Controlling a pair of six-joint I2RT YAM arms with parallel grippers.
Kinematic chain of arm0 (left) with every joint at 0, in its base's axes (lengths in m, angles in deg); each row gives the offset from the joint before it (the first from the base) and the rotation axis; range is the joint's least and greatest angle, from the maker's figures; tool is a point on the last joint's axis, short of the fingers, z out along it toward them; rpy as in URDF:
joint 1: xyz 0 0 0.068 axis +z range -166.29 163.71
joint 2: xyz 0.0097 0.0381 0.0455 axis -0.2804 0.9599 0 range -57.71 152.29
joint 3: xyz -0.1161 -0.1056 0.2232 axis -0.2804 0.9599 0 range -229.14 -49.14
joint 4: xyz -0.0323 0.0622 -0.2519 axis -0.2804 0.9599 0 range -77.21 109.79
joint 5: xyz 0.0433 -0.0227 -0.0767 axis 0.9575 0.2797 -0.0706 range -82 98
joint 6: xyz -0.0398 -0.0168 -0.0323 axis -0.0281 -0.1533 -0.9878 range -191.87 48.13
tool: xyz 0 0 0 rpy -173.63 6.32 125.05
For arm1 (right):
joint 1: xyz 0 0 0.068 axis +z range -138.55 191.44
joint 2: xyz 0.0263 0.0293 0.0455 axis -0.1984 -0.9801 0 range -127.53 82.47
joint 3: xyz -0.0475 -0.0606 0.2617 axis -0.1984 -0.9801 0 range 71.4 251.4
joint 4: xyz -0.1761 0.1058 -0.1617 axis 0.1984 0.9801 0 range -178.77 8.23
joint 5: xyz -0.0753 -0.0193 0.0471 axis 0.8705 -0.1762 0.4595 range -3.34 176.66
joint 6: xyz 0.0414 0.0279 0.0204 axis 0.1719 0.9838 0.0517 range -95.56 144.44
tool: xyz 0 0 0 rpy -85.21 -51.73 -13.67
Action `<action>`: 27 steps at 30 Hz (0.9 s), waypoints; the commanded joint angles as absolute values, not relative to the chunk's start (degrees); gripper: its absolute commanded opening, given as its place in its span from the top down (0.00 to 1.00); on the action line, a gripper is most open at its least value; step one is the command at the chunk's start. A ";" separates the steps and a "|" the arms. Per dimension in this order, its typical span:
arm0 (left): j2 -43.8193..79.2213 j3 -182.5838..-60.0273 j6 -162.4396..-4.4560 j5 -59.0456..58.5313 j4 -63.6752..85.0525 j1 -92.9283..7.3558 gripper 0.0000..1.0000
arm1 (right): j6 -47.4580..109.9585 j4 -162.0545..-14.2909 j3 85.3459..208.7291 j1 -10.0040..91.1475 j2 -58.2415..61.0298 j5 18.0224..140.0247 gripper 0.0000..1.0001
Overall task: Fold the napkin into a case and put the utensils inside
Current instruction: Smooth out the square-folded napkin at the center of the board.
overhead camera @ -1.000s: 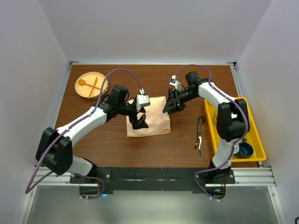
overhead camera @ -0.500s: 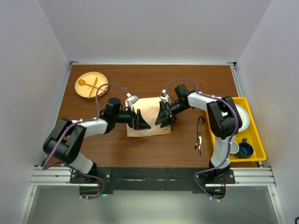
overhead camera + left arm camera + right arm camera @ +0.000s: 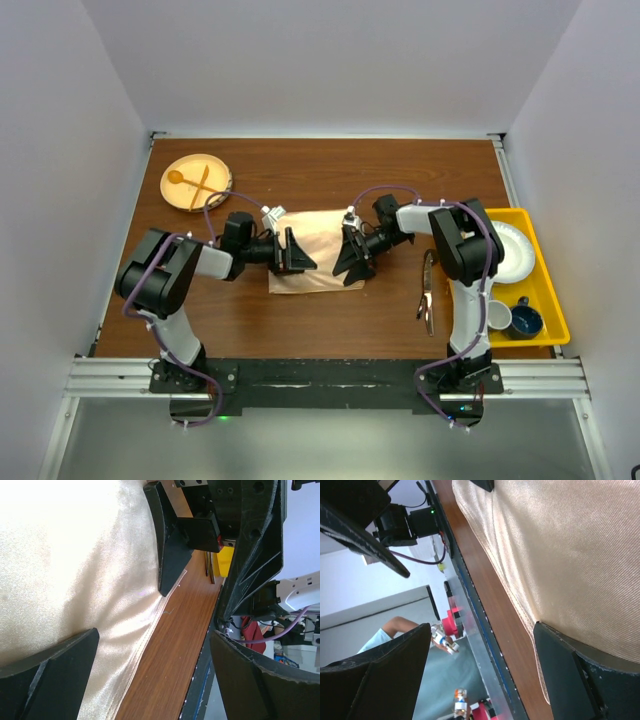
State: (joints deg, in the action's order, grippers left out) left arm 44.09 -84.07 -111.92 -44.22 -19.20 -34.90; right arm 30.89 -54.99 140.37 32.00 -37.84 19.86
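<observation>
Brown wooden table (image 3: 300, 170) walled in white on three sides; seen from above, the napkin (image 3: 318, 228) flat at mid-table as a rough rectangle, not yet a narrow case; utensils (image 3: 428, 290) silvery and slim on bare wood to its right, well apart from it, beside a yellow tray (image 3: 555, 312); round wooden plate (image 3: 212, 172) far back on the left. Left gripper (image 3: 295, 252) low over the cloth's left part, right gripper (image 3: 352, 262) low at its right edge, facing each other at close range.

From the left wrist: fingers spread wide, nothing between them but glossy napkin (image 3: 75, 570) and a strip of table; one black finger of the right gripper (image 3: 167, 555) just ahead, tip at the cloth's hem; utensils (image 3: 209, 567) tiny beyond it.

From the right wrist: jaws likewise wide apart, gripping nothing; napkin (image 3: 560, 555) filling the upper right, its hem running down towards one finger; cannot tell whether that finger touches the cloth.

Likely trouble: thin, slick satin, so a pinch may catch one layer only, or slide off; uneven pulls from the two sides would skew the fold; claws this near each other could knock together on closing in.
</observation>
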 commanded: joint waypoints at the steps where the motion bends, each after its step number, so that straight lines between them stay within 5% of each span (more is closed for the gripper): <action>1: 46.27 -83.50 -110.11 -40.33 -13.75 -32.55 0.00 | 24.79 -48.44 140.92 31.40 -38.82 23.48 0.07; 10: 45.92 -82.80 -110.98 -41.65 -16.56 -32.63 0.00 | 19.96 -37.80 143.21 31.83 -30.20 17.59 0.02; 22: 46.27 -82.45 -111.77 -41.30 -17.09 -32.63 0.00 | 35.50 -54.38 143.21 38.69 -29.76 15.03 0.02; 27: 46.18 -82.36 -111.24 -41.04 -16.21 -32.55 0.00 | 29.03 -50.38 142.76 39.04 -34.15 15.38 0.02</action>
